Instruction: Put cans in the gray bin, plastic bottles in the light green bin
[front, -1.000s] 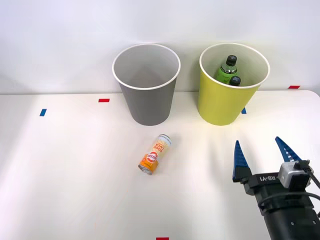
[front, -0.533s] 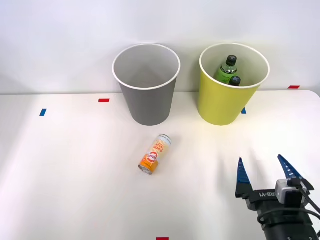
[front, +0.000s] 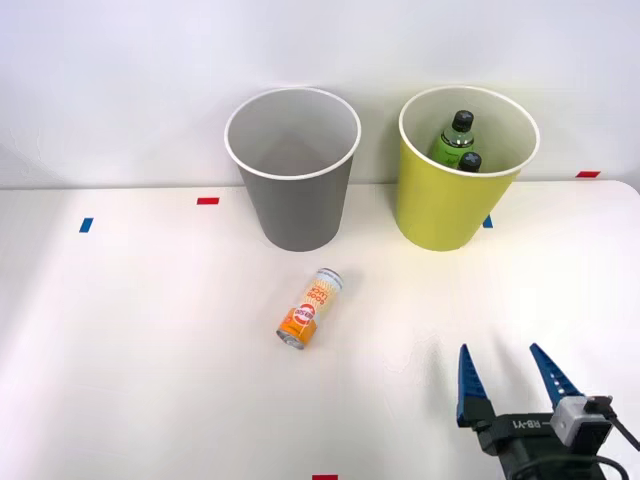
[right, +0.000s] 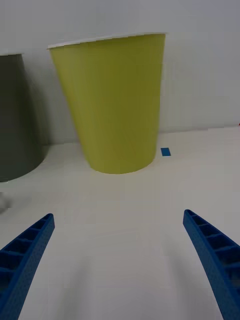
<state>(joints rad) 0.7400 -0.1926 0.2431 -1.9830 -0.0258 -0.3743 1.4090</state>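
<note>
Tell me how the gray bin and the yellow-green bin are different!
The gray bin is dull gray; the light green bin is bright yellow-green. The gray bin looks empty inside, while the light green bin holds two plastic bottles with black caps. The gray bin stands to the robot's left, nearer the can lying on the table; the light green bin stands to the right. Both are tall, round, upright, white-rimmed and look the same size.

Plain white wall (front: 120, 70) behind white table (front: 130, 340) with tape marks (front: 208, 201).
</note>
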